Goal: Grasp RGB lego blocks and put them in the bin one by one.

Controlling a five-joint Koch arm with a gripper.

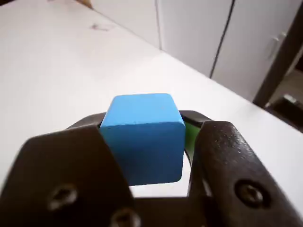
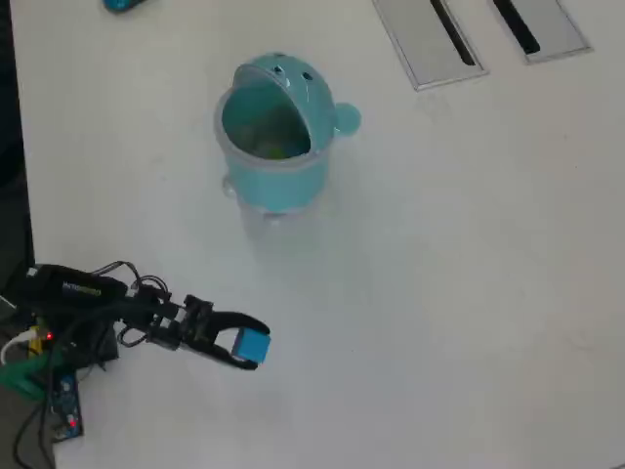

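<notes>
Table (image 2: 469,293) white; grey cabinets (image 1: 246,33) behind.

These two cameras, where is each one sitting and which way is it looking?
Wrist view: rides on the arm just behind the tool, looking forward along the white table toward grey cabinets; both dark jaws show, clamped on the blue block.
Overhead view: fixed above, looking straight down on the table, the teal bin and part of the arm.
Shared: the tool, blue block and table.
</notes>
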